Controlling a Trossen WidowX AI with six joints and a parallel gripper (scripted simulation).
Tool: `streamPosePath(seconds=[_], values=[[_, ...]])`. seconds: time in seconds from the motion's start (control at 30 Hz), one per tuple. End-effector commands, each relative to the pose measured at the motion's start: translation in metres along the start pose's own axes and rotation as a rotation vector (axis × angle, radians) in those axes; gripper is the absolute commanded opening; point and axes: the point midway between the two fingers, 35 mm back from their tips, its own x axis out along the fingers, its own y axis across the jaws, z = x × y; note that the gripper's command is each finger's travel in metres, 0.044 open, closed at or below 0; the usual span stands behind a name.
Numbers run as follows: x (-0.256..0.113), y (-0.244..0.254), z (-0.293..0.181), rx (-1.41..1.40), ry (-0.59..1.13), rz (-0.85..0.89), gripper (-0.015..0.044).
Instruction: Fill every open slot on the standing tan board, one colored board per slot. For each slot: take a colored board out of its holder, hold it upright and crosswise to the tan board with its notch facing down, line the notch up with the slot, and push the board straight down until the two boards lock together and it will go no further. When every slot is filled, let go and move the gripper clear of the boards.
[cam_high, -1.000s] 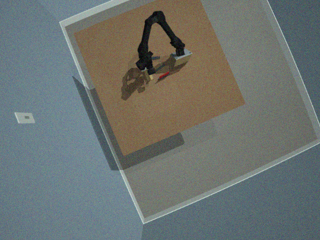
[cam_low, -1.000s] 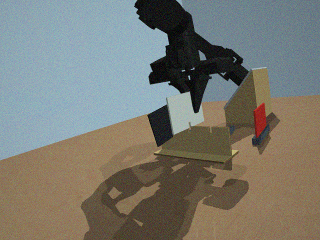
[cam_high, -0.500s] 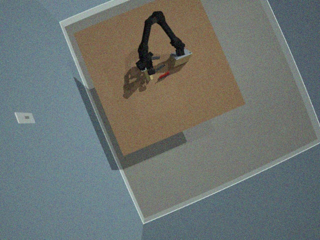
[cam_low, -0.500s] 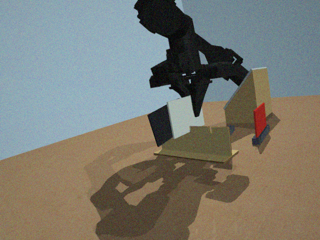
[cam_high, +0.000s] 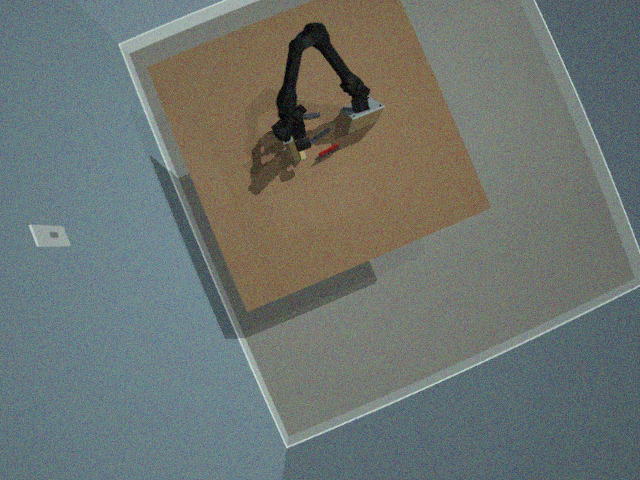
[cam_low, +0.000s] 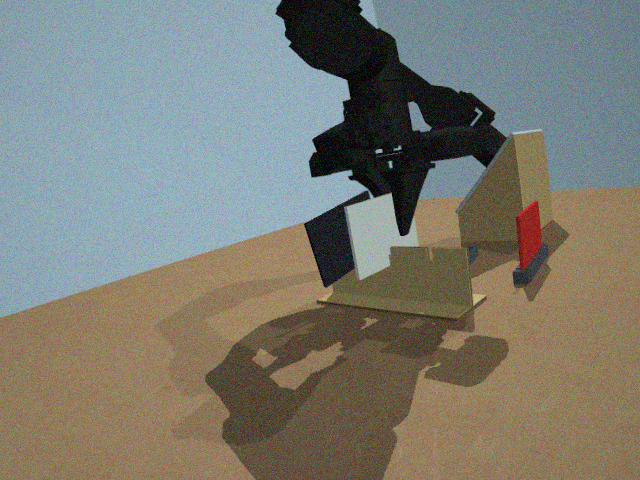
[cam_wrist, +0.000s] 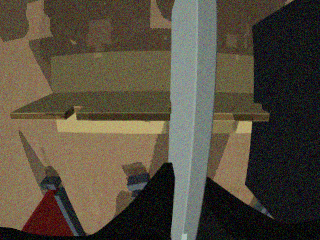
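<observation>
The tan board (cam_low: 431, 283) (cam_wrist: 115, 103) stands upright on its base. My gripper (cam_wrist: 188, 175) is shut on the white board (cam_low: 368, 242) (cam_wrist: 192, 100), fingers near its top. The white board is upright and crosswise to the tan board. Its lower part straddles the tan board at the middle slot, partly down in it; its notch is hidden. The black board (cam_low: 330, 242) (cam_wrist: 285, 115) stands crosswise at the tan board's other end, apparently in its slot. The slot on the red board's side is open. The red board (cam_high: 328, 150) (cam_low: 528, 235) (cam_wrist: 50, 220) stands in its holder (cam_low: 522, 275).
An empty dark blue holder (cam_high: 320, 135) (cam_low: 472, 254) (cam_wrist: 138, 185) lies between the tan board and the arm's mount. Another holder (cam_high: 311, 115) lies farther back. The wedge-shaped mount (cam_high: 364, 121) (cam_low: 488, 217) stands behind the red board. Low pale walls (cam_high: 266, 397) edge the surface.
</observation>
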Motion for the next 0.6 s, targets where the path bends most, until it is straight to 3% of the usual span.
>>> streamPosePath(seconds=[0.0,0.5,0.57], values=[[0.0034,-0.0002,-0.0008,-0.008,0.001,-0.004,0.0],[0.0044,-0.0001,-0.0004,-0.001,0.001,-0.001,0.0],[0.0044,-0.0001,-0.0004,-0.001,0.001,-0.001,0.0053]])
